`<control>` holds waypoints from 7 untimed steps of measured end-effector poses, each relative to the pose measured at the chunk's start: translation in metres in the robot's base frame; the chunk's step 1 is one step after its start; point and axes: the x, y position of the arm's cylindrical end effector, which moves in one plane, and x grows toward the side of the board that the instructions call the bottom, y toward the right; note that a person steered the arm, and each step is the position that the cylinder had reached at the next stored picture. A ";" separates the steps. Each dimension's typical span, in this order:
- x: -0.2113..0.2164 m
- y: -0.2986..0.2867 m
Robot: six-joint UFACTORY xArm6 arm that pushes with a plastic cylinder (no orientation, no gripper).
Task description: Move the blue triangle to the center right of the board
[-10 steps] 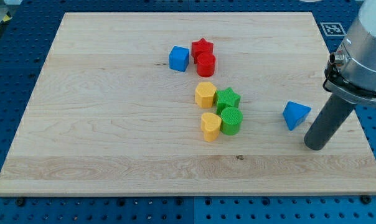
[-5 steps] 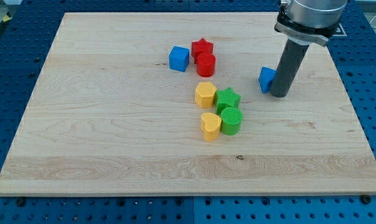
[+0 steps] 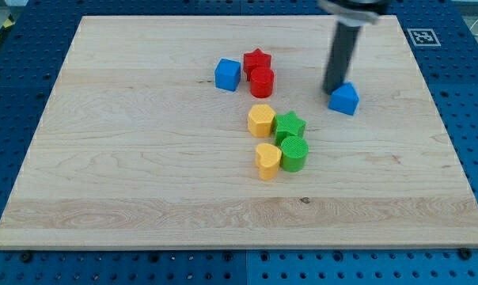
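The blue triangle (image 3: 344,100) lies on the wooden board (image 3: 144,174), right of centre and in the upper half. My tip (image 3: 331,89) stands just to its upper left, touching or nearly touching it. The rod rises from there to the view's top, blurred by motion.
A blue cube (image 3: 228,74), a red star (image 3: 257,59) and a red cylinder (image 3: 262,81) sit together at upper centre. Below them are a yellow hexagon (image 3: 261,120), a green star (image 3: 290,125), a green cylinder (image 3: 294,153) and a yellow heart (image 3: 267,161).
The blue triangle went from the right, lower down, up and left toward the board's upper middle. My tip swung from its lower right, past its right side, to its upper left.
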 end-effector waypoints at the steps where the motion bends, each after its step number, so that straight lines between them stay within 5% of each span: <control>1: 0.008 0.050; 4: -0.038 -0.031; 7: 0.025 -0.035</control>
